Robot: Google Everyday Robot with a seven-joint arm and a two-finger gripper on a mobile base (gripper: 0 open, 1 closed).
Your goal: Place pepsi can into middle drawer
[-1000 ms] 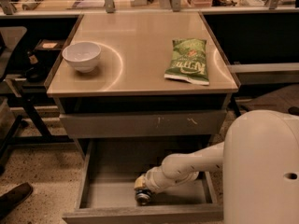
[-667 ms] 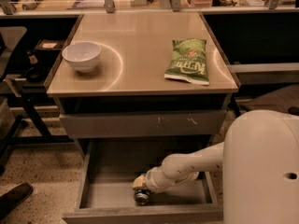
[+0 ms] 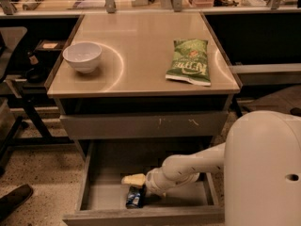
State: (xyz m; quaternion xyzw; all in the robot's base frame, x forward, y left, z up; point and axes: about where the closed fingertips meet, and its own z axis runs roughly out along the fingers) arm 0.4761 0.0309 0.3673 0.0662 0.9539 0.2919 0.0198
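The pepsi can [image 3: 135,197], small and blue, is inside the open middle drawer [image 3: 106,196], near its front wall and on the grey floor. My gripper [image 3: 134,188] reaches into the drawer from the right on the white arm [image 3: 188,169]. It is open at the can, with one yellowish finger [image 3: 133,179] showing just behind the can. The can touches the floor.
On the tabletop [image 3: 141,46] stand a white bowl [image 3: 83,56] at the left and a green chip bag [image 3: 189,61] at the right. A shut grey drawer front with white scuffs [image 3: 143,125] sits above the open drawer. My white body [image 3: 263,173] fills the lower right.
My gripper and the can have shifted slightly to the left inside the drawer. The bowl and chip bag have not moved.
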